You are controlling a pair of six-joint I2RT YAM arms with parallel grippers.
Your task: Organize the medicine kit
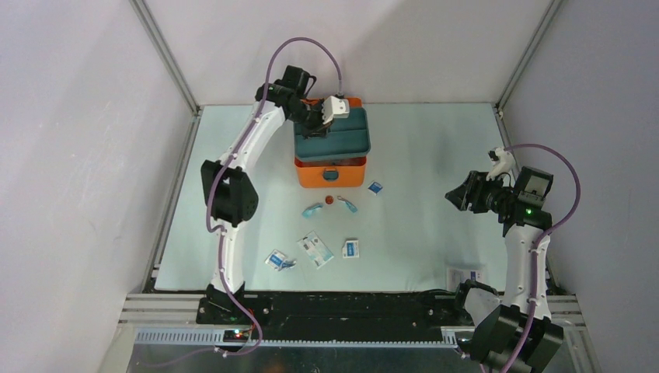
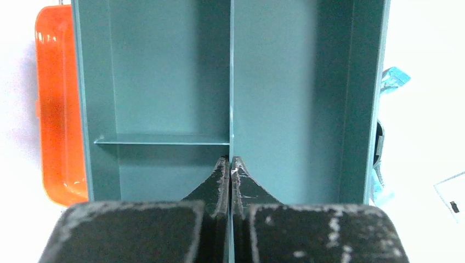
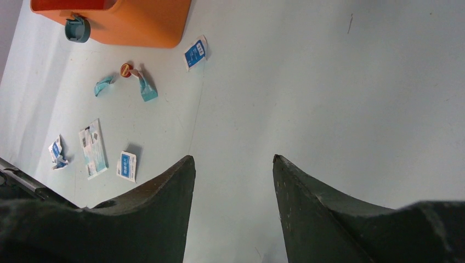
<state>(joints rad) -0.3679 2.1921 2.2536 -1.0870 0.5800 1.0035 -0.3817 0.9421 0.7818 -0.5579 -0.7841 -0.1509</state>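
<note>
Left gripper (image 2: pixel 230 160): clenched on the thin middle divider of the teal compartment tray (image 2: pixel 164 71), with a fingertip pressed against each side of it.
Right gripper (image 3: pixel 233 158): released, nothing between the jaws, hanging over bare mat at the right of the table (image 1: pixel 435 155).
Medicine kit (image 1: pixel 311 175): the orange box sits at the far centre of the table, its teal latch (image 1: pixel 330 176) facing my side.
Tray position: it lies over the kit's opening. From my views I can't tell whether it is seated in the box or held just above it.
Loose supplies, in front of the kit:
- a flat printed packet (image 1: pixel 315 249)
- a crumpled packet (image 1: pixel 280 260)
- two blue-and-white sachets (image 1: pixel 350 248) (image 1: pixel 375 187)
- two teal wrappers (image 1: pixel 312 210) (image 1: pixel 346 205)
- a small red round piece (image 1: pixel 329 200)
Progress: early, in my judgement. The tray compartments I can see hold nothing, and every loose item is out on the mat.
Left to do: settle the tray, gather the supplies into it, then shut the kit.
Edges: the tray walls run close along the kit's rim, so I'd place it squarely. The left arm works near the back wall.
Open room: a wide bare stretch lies between the right gripper and the clutter. The items are mostly apart from each other, but the sachets lie flat and offer little edge to pinch.
</note>
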